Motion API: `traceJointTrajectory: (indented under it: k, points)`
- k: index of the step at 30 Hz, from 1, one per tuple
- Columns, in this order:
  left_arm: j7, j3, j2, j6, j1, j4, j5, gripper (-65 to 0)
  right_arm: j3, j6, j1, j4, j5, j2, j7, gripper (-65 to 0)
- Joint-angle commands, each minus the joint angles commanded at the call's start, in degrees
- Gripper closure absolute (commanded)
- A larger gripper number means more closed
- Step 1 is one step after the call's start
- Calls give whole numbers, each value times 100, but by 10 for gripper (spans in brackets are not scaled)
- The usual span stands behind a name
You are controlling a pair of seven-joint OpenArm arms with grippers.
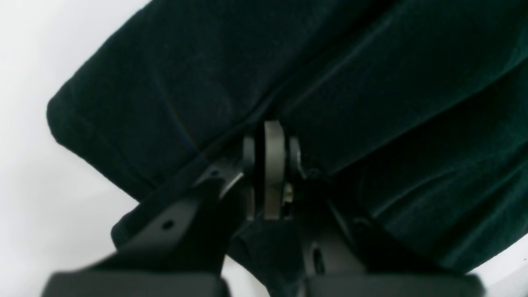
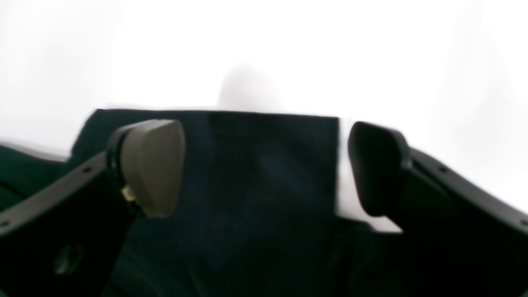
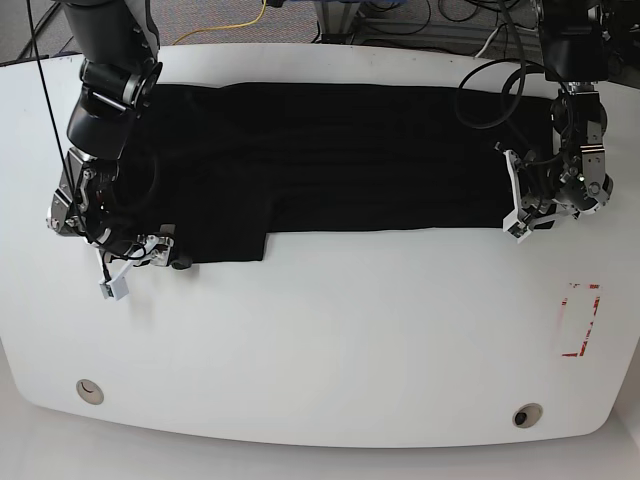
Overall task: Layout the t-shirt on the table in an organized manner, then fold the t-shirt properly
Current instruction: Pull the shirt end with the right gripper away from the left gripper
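Observation:
The black t-shirt [image 3: 330,160] lies spread wide across the back half of the white table [image 3: 350,330], with a sleeve flap hanging down at its lower left. My left gripper [image 3: 512,215] sits at the shirt's right edge. In the left wrist view its fingertips [image 1: 270,136] are pressed together on a fold of the t-shirt [image 1: 371,82]. My right gripper [image 3: 170,258] is at the sleeve's lower left corner. It stands open [image 2: 264,165], its fingers straddling the straight hem of the t-shirt [image 2: 255,198] just above the cloth.
A red rectangle marking [image 3: 580,320] is on the table at the right. Two round grommet holes [image 3: 90,390] [image 3: 527,414] sit near the front edge. A small white piece of the wrist mount sticks out beside the right gripper. Cables [image 3: 400,20] run behind the table.

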Motion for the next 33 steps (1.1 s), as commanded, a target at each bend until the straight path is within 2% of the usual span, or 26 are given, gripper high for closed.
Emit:
traceJointTrajectory:
  k: [9, 11, 22, 29, 33]
  points:
    - [0, 0, 0, 0, 9, 0, 0, -22, -9, 0, 0, 9, 9, 9, -343, -590]
    - [0, 0, 0, 0, 9, 0, 0, -22, -9, 0, -9, 9, 18, 18, -360, -572]
    - [0, 0, 0, 0, 9, 0, 0, -22, -9, 0, -18, 9, -9, 35, -369, -327]
    - [0, 0, 0, 0, 9, 0, 0, -22, -9, 0, -9, 9, -9, 35, -369, -140]
    - [0, 0, 0, 0, 9, -9, 0, -22, -9, 0, 0, 79, 9, 35, -369, -78]
